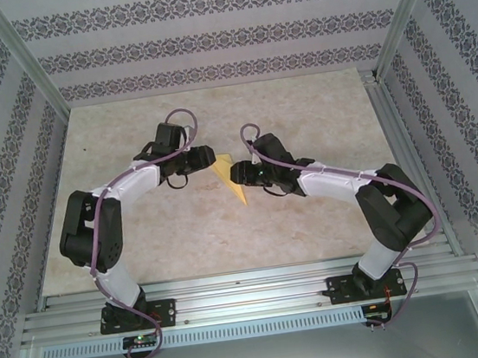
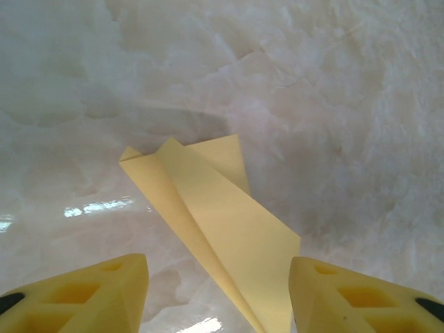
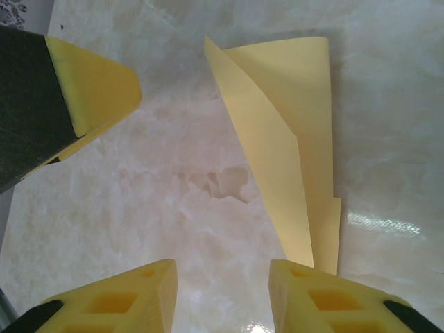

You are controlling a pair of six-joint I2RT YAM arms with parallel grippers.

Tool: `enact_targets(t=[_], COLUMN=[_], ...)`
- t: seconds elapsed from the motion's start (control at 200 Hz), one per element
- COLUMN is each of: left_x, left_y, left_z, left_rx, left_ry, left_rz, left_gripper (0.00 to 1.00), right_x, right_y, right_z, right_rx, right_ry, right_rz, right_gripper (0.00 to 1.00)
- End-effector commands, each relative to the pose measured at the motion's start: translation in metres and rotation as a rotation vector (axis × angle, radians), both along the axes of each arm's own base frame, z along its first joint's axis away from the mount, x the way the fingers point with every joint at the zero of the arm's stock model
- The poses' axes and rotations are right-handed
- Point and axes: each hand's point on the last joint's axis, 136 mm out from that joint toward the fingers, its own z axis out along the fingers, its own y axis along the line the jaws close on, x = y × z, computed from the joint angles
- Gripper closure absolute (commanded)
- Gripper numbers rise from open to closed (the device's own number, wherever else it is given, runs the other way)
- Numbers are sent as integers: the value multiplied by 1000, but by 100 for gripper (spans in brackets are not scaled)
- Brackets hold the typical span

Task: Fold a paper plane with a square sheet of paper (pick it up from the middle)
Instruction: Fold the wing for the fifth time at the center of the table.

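Observation:
The square sheet of paper is folded into a narrow, pointed yellow-orange paper plane point(image 1: 233, 180), which lies on the marble tabletop between the two arms. My left gripper point(image 1: 211, 157) is just left of its wide end. In the left wrist view this gripper point(image 2: 218, 302) is open; the paper plane point(image 2: 222, 222) lies loose below the gap, close to the right finger point(image 2: 347, 295). My right gripper point(image 1: 234, 175) is against the plane's right side. It is open point(image 3: 222, 302) over bare table, and the paper plane point(image 3: 288, 146) runs past its right finger point(image 3: 326, 298).
The beige marble tabletop point(image 1: 300, 110) has patterned walls on three sides and an aluminium rail point(image 1: 253, 295) at the near edge. The left gripper's yellow fingertip point(image 3: 94, 87) shows at the upper left of the right wrist view, close to the plane.

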Motion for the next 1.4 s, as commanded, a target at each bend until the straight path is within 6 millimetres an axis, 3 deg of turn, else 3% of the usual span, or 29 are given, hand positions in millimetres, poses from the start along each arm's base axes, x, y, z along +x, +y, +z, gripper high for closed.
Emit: enact_targets(t=[0.0,0.31,0.664,1.009,1.394], left_x=[2,-2,-3,-14,-10], left_y=[-13,-23,-41,-73,-68], left_z=[19,11,-1,-23,-67], left_rx=[-33,-74,-134,-212,-121], left_ry=[-78,-58,-16,76,148], left_rz=[-40,-66,-110,-184,-153], left_gripper=[39,34,33,59,65], right_x=[4,7,8,1,-11], right_y=[-1,15,1,5,-1], right_z=[-2,-35,-75,-96,-112], right_rx=[6,8,-56,-61,-129], right_ry=[-38,92,187,260,325], right_rz=[-85,-126,-202,-179,-173], right_gripper=[59,74,81,88,88])
